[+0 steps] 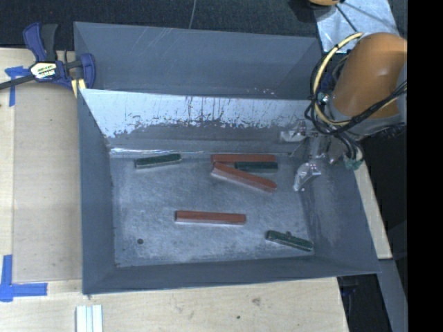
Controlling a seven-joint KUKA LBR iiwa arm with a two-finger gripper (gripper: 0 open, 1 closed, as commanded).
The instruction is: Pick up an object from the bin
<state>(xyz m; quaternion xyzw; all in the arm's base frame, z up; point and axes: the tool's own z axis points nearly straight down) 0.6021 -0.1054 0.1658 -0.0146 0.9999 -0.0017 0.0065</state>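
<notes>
Pincer (306,176): low at the bin's (97,206) 3 o'clock side; whether released or clenched cannot be told.
Nearest thing: tilted red-brown stick (243,178), near the pincer's 9 o'clock, apart from it.
Long axis: roughly 9 to 3 o'clock, the pincer-side end dipping toward 4.
Neighbour: flat red-brown stick (227,158) just at its 12 o'clock.

No writing, label or number can be read.
</notes>
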